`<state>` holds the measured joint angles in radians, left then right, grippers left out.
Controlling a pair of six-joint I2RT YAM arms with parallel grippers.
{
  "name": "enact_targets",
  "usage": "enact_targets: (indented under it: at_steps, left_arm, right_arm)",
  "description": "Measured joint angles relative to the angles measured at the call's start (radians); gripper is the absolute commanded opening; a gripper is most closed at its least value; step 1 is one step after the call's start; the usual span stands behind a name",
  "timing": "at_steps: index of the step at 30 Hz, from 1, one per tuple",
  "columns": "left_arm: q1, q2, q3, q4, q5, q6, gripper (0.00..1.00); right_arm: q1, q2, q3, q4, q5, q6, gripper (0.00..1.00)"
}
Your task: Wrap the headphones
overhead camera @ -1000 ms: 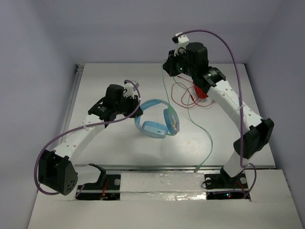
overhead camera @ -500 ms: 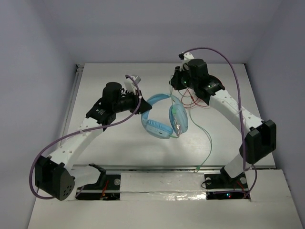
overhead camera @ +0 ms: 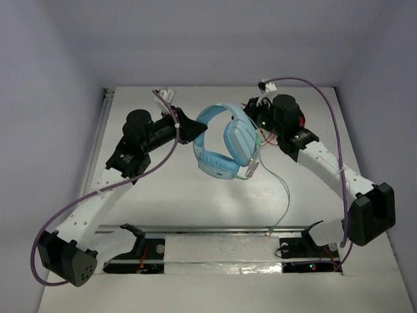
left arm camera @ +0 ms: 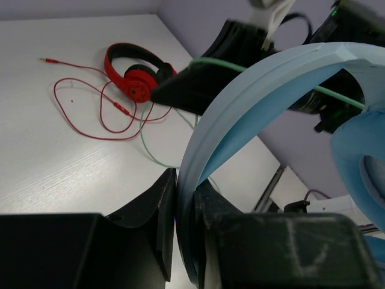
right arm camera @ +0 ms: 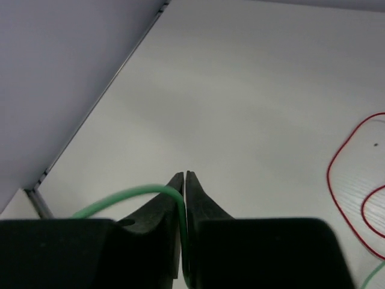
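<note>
Above the table, left gripper clamped on the headband of the lifted headphones, right gripper pinched tight on the green cable, red headphones lying on the tabletop behind.

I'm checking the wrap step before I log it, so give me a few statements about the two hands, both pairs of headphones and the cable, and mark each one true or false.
1. The left hand is shut on the blue headband. True.
2. The right hand is open and holds nothing. False: it is shut on the green cable.
3. The red headphones are held by one of the hands. False: they lie on the table, with no hand on them.
4. The green cable runs from the blue earcups down toward the table's near edge. True.
</note>
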<state>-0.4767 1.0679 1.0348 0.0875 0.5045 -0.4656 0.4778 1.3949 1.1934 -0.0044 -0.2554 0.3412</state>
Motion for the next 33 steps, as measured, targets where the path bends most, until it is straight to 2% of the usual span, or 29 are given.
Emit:
enact_targets:
  at_steps: [2,3,6,7,13,18,21,27,33]
  left_arm:
    - [0.0,0.0,0.0,0.04,-0.006,-0.033,0.0]
    - [0.0,0.0,0.0,0.06,-0.008,-0.052,0.0]
    - [0.0,0.002,0.0,0.118,-0.009,-0.103,0.0]
    - [0.0,0.002,0.0,0.124,-0.018,-0.111,0.0]
    - [-0.002,-0.006,0.015,0.031,-0.145,-0.078,0.0]
    - [-0.002,-0.04,-0.03,-0.05,-0.236,-0.056,0.0]
    - [-0.002,-0.043,-0.085,-0.086,-0.254,-0.048,0.0]
    - [-0.006,0.059,-0.135,-0.138,-0.246,-0.025,0.0]
    - [-0.039,0.163,-0.135,-0.121,-0.195,-0.021,0.0]
  right_arm:
    - [0.0,-0.002,-0.051,0.059,-0.066,0.027,0.18]
    - [0.0,-0.001,-0.078,0.096,-0.099,0.043,0.17]
    - [0.0,0.0,-0.13,0.161,-0.173,0.08,0.01]
    - [0.0,0.0,-0.133,0.164,-0.179,0.088,0.0]
    - [0.001,-0.081,-0.097,0.088,-0.062,0.055,0.0]
    - [0.001,-0.096,0.124,-0.064,0.1,-0.026,0.0]
    - [0.0,-0.057,0.319,-0.166,0.121,-0.075,0.0]
    - [0.053,0.12,0.67,-0.325,0.158,-0.15,0.0]
    - [0.143,0.34,0.827,-0.486,0.281,-0.201,0.0]
